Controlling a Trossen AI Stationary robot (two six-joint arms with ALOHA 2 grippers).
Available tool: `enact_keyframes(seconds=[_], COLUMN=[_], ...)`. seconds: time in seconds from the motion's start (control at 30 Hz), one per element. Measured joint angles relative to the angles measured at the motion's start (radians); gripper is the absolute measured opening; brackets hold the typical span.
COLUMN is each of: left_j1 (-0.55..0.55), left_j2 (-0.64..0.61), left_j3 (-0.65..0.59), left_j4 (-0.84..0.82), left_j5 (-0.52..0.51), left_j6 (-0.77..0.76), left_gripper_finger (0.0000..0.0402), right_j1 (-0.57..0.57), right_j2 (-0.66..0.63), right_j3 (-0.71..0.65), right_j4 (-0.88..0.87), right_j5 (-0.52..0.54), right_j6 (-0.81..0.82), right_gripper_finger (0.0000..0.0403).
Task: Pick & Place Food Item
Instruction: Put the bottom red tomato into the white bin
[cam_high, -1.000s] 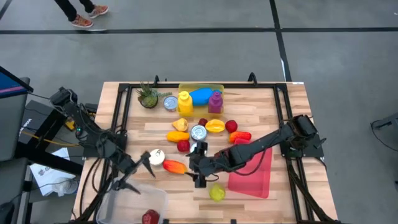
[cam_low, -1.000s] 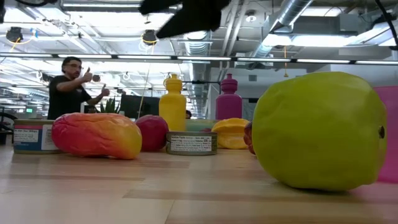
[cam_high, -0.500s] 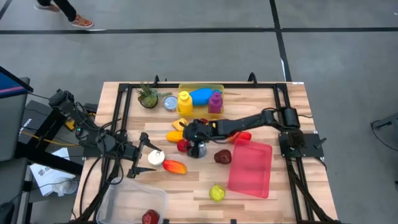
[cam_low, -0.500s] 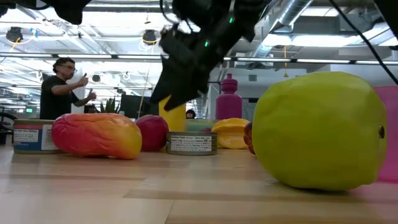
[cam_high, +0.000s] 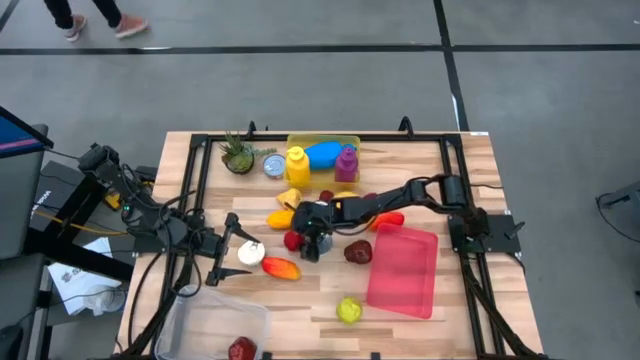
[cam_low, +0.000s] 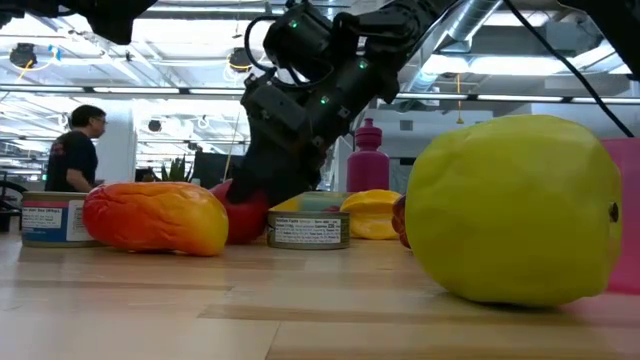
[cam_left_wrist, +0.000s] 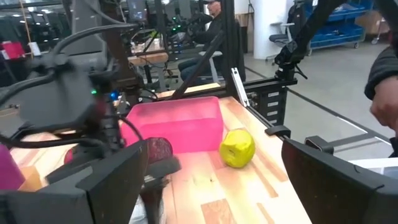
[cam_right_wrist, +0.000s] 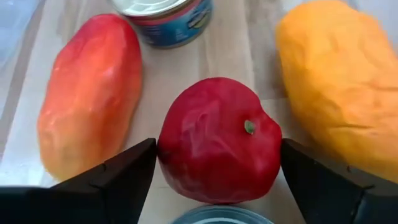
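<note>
A red apple (cam_right_wrist: 217, 140) rests on the wooden table, its stem toward the camera in the right wrist view. It lies between an orange-red mango (cam_right_wrist: 90, 93) and a yellow-orange fruit (cam_right_wrist: 339, 87). My right gripper (cam_high: 302, 244) is down at the apple (cam_high: 292, 238), open, with one finger on each side of it. In the low view that gripper (cam_low: 262, 185) slants down onto the apple (cam_low: 238, 215). My left gripper (cam_high: 228, 262) hovers open near the table's left side, beside a white can (cam_high: 250, 253). A clear bin (cam_high: 205, 322) holding one red item (cam_high: 241, 349) stands at the near edge. My right gripper's fingers (cam_right_wrist: 124, 177) stand close against both sides of the red apple, coming from above at a slant. I cannot tell whether they touch it. The apple sits on the table.
A tin can (cam_low: 308, 228) stands right beside the apple. A dark red fruit (cam_high: 357, 252), a pink tray (cam_high: 403, 270) and a green apple (cam_high: 348, 310) lie toward the right and near side. Bottles (cam_high: 297, 163) and a small plant (cam_high: 238, 155) line the far edge.
My right gripper swung from the near side of the table toward the far edge, past the tin can, then came down and left around the red apple. My left gripper moved from over the bin's edge a little toward the far edge.
</note>
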Motion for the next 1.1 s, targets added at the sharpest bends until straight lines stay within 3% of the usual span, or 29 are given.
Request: enact_keyframes(seconds=[0.17, 0.4, 0.63, 0.87, 1.1], left_j1=[0.0, 0.0, -0.012, -0.021, -0.022], left_j2=[0.0, 0.0, -0.003, -0.039, -0.067], left_j3=[0.0, 0.0, 0.0, 0.0, 0.0], left_j4=[-0.003, -0.011, -0.028, -0.035, -0.075], left_j5=[-0.003, -0.002, -0.002, -0.002, 0.002], left_j6=[-0.004, -0.007, -0.023, -0.023, -0.03], left_gripper_finger=[0.036, 0.036, 0.036, 0.036, 0.036], right_j1=[0.018, 0.053, 0.108, 0.187, 0.257], right_j2=[-0.006, -0.012, -0.04, -0.138, -0.175], right_j3=[0.0, 0.0, 0.045, 0.12, 0.143], right_j4=[-0.003, 0.04, 0.05, -0.053, 0.084], right_j5=[0.085, 0.106, 0.121, 0.256, 0.208], right_j6=[0.008, 0.05, 0.049, -0.029, -0.083], right_gripper_finger=[0.0302, 0.0189, 0.0186, 0.019, 0.0187])
